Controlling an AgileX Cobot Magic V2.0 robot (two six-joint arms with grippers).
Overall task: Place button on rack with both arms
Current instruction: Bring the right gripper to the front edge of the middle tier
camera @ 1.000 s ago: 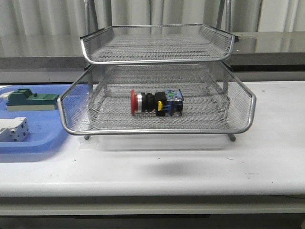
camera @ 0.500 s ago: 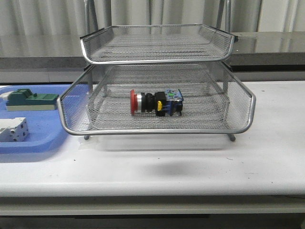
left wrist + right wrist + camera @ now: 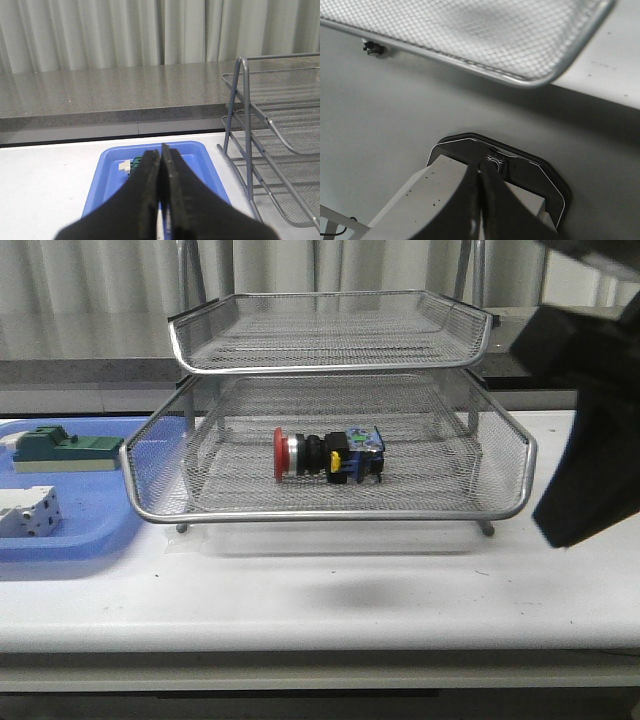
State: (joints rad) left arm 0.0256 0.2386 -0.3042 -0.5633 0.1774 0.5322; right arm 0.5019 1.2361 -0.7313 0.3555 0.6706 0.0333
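Button (image 3: 328,455) lying in rack (image 3: 330,508); both tools, left (image 3: 161,165) and right (image 3: 481,182), closed empty; right arm (image 3: 590,420) beside rack risks knocking it.

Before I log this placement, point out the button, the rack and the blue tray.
button (image 3: 329,455), front view, black body.
rack (image 3: 330,514), front view, lower tier's front rim.
blue tray (image 3: 85,540), front view, front rim.

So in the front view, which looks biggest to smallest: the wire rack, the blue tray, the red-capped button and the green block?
1. The rack, by far the largest.
2. The blue tray, though it is cut off at the picture's edge.
3. The green block and the button look about alike, so I will not rank them.
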